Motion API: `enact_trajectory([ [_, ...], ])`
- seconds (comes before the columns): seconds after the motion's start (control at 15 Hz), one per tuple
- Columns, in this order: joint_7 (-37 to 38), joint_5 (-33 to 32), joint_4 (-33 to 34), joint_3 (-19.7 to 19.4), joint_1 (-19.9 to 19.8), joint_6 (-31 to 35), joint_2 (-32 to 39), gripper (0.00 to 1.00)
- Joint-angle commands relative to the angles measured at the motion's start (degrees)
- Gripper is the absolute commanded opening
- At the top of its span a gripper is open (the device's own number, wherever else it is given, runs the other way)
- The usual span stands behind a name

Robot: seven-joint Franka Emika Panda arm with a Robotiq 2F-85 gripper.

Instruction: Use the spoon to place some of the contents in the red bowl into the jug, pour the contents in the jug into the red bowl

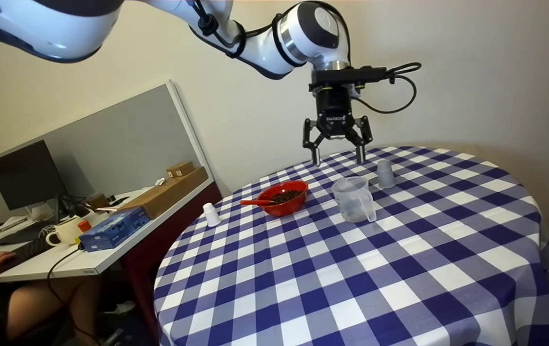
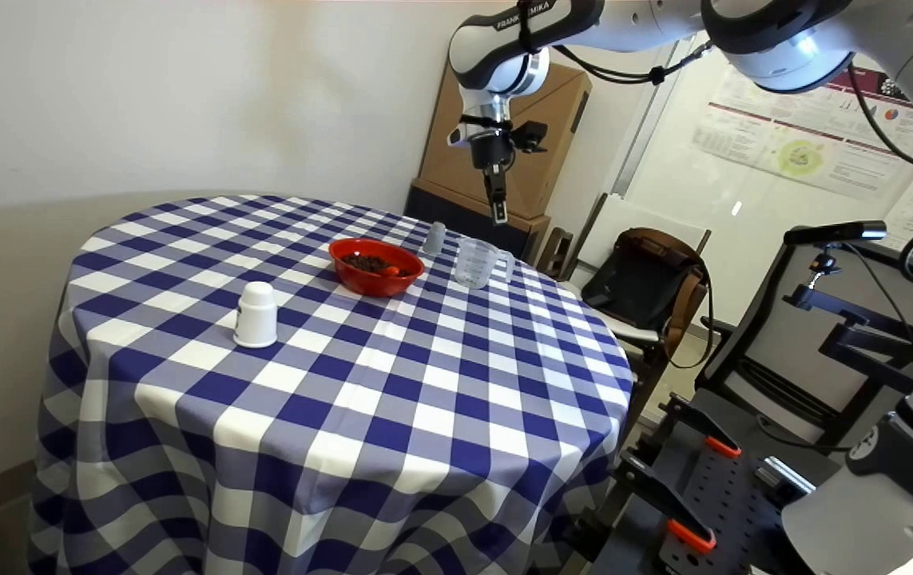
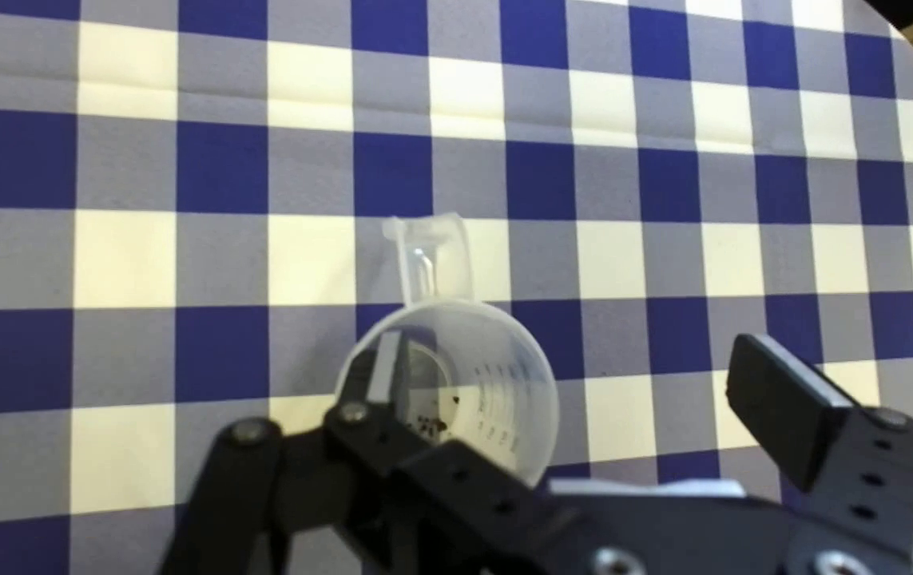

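The red bowl (image 1: 289,210) stands on the checked cloth with dark brown bits in it; it also shows in an exterior view (image 2: 363,279). The red spoon (image 1: 254,202) rests in the bowl, its handle over the rim. The clear jug (image 1: 350,204) stands upright beside the bowl, also seen in an exterior view (image 2: 474,265). In the wrist view, the jug (image 3: 521,383) has a few dark bits on its bottom. My gripper (image 1: 338,157) is open and empty, above the table near the jug; in the wrist view (image 3: 572,351) one finger overlaps the jug. Bowl and spoon are outside the wrist view.
A translucent upturned cup (image 1: 385,174) stands close to the jug. A white upturned cup (image 2: 256,317) stands on the bowl's far side from the jug. The round table (image 1: 341,288) has a checked cloth. A desk (image 1: 75,264) with boxes stands beside it, and a person sits there.
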Motion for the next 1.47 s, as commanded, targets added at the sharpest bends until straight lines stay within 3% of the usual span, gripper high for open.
enact_trajectory([
  [0.0,8.6,0.0,-7.5,0.0,4.7,-3.0,-8.9,1.00],
  [0.33,28.6,6.0,-10.9,1.3,8.9,-10.4,-16.1,1.00],
  [0.67,42.4,13.6,-14.6,0.7,8.8,-7.3,-21.0,1.00],
  [0.93,47.7,12.1,-21.3,-1.1,9.3,1.3,-25.8,1.00],
  [1.2,46.1,3.9,-32.7,-1.8,11.5,16.5,-33.2,1.00],
  [1.4,46.3,0.4,-40.2,-1.3,12.0,23.8,-38.2,1.00],
])
